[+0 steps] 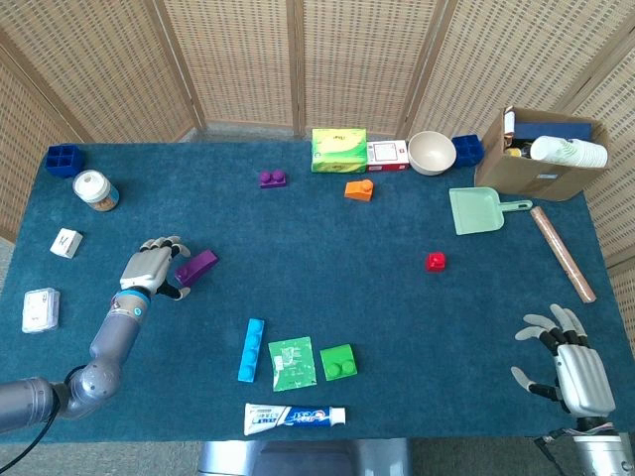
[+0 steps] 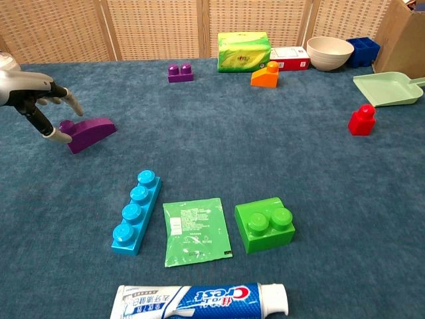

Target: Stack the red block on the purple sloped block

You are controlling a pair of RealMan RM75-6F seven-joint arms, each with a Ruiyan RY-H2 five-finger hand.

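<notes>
Blue cloth bears the purple sloped block (image 1: 196, 266) just beside the left hand (image 1: 149, 268), fingers spread, empty.

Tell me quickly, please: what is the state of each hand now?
Left hand: open, fingers spread at the stud end of the purple sloped plastic block, not gripping it.
Right hand: open, fingers spread, holding nothing.
</notes>
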